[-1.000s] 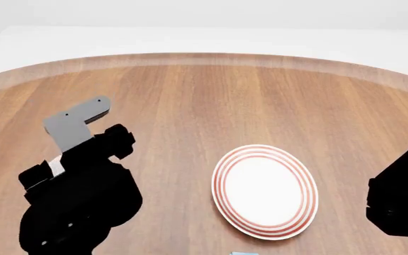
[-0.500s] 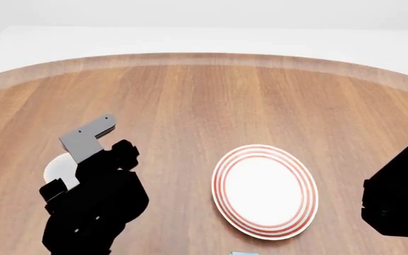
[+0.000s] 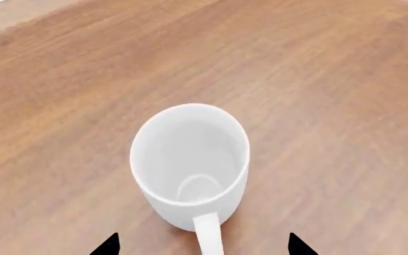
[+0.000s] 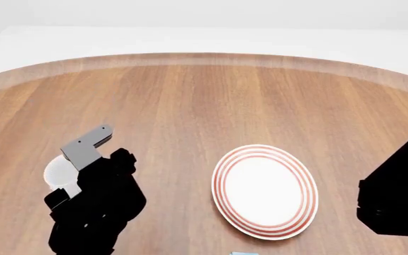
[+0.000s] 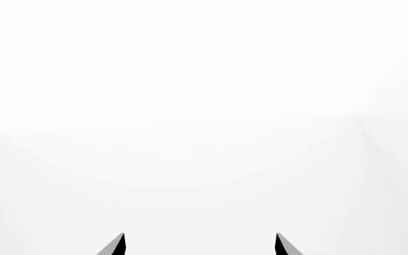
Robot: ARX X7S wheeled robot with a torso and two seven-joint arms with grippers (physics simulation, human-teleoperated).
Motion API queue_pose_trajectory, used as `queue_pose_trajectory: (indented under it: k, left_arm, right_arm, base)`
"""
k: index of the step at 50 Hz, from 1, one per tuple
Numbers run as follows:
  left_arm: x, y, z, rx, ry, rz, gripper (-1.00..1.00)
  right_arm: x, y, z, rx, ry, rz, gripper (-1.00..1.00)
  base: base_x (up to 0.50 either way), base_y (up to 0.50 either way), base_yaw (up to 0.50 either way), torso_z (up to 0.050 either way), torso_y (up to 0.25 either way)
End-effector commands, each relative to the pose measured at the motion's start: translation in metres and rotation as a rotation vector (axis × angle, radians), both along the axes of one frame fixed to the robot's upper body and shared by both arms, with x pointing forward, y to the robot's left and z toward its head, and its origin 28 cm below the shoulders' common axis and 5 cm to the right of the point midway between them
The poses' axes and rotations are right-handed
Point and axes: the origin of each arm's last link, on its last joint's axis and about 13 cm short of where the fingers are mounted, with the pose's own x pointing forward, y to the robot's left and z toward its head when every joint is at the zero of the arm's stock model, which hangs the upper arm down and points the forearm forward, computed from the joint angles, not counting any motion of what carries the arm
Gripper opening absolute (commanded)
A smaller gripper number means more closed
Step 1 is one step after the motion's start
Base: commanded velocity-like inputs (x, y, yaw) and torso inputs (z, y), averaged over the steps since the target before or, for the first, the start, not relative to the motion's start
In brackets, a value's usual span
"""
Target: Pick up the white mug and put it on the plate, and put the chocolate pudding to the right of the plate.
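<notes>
Two fingertips are all you get of the left gripper [image 3: 198,245] in the left wrist view, dark points spread wide with the white mug [image 3: 189,164] sitting upright on the wooden table [image 3: 331,79] out past them. The mug's loop handle points back toward the gripper, landing in the gap between the tips without touching either, so the gripper is spread apart and grasping nothing.

From the head camera the left arm covers most of the mug [image 4: 59,172]; only a pale curved bit peeks out at the arm's left edge, beside the grey bracket. The plate [image 4: 264,190] with its red rings sits flat on the table [image 4: 211,95], well to the right of the mug, bare white in the middle.

At the very bottom edge of the head view, just below the plate, there's a sliver of light blue, probably the chocolate pudding [image 4: 240,253], but so little shows that I wouldn't swear to it.

The right gripper [image 5: 200,245] shows only two dark tips set wide apart against plain white, nothing between them. In the head view the right arm is a black block at the right edge.
</notes>
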Motion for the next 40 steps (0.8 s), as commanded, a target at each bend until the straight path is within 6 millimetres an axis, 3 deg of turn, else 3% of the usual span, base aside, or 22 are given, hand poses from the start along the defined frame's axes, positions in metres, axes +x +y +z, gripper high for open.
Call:
queue_pose_trajectory:
  k: [1,40]
  left_arm:
    - [0.005,0.002,-0.009,-0.024,0.016,0.024,1.0]
    - [0.013,0.008,-0.031,-0.059,0.006,0.008,1.0]
  right_arm:
    - [0.0,-0.002,0.0,-0.016,-0.013,-0.022,1.0]
    - [0.001,-0.002,-0.001,-0.015,-0.004,-0.023,1.0]
  base:
    - [0.0,0.0,0.0,0.0,0.0]
    - [0.0,0.0,0.0,0.0,0.0]
